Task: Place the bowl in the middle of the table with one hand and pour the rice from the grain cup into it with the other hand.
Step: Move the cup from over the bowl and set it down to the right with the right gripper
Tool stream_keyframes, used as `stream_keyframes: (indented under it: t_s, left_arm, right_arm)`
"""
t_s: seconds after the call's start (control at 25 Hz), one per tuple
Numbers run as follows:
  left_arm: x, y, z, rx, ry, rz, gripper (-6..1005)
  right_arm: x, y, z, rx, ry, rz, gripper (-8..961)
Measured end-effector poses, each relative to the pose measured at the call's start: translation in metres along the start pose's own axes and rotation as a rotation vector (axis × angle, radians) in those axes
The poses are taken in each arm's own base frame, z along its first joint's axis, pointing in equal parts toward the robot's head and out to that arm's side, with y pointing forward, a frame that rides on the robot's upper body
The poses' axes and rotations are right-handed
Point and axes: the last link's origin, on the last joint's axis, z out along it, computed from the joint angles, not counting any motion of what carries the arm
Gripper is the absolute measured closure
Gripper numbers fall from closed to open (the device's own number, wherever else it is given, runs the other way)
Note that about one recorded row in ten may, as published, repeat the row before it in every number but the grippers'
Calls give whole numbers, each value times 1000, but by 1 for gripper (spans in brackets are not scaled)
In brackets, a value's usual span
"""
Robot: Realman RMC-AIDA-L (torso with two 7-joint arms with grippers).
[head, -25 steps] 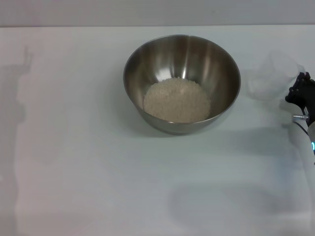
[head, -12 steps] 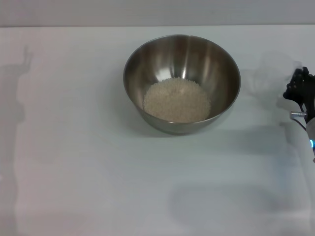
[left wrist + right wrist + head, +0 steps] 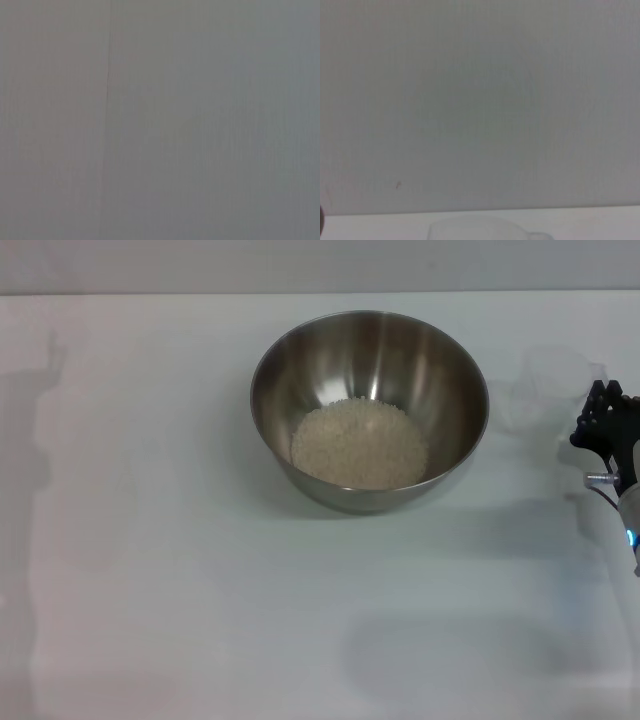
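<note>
My right gripper sits at the right edge of the table; its fingers are almost together. The grain cup stands upright just beside them, toward the bowl. The bowl holds the rice heaped inside, mid-table. My left gripper is out of sight.

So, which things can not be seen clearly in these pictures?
- Right gripper, head view: cut off by the picture's edge, so only part of it shows beside the small clear plastic grain cup.
- Grain cup contents: the frosted wall is too faint to tell.
- Large round stainless-steel bowl: its bottom is hidden under the off-white rice.
- Left gripper: in no view; the left wrist view shows only a grey surface.
</note>
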Motion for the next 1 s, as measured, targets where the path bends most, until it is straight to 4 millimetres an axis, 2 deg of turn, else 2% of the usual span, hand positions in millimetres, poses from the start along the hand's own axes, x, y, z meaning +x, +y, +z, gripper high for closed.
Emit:
stream_keyframes:
  t_s: [0.4, 0.6, 1.0]
  left_arm:
    - [0, 1, 0, -5, -1, 1, 183]
    - [0, 1, 0, -5, -1, 1, 183]
    - [-3, -2, -3, 2, -15, 6, 183]
  right_arm:
    - [3, 1, -4, -5, 8, 3, 846]
    - [8, 3, -9, -15, 19, 3, 766]
    - [10, 10, -25, -38, -10, 12, 703]
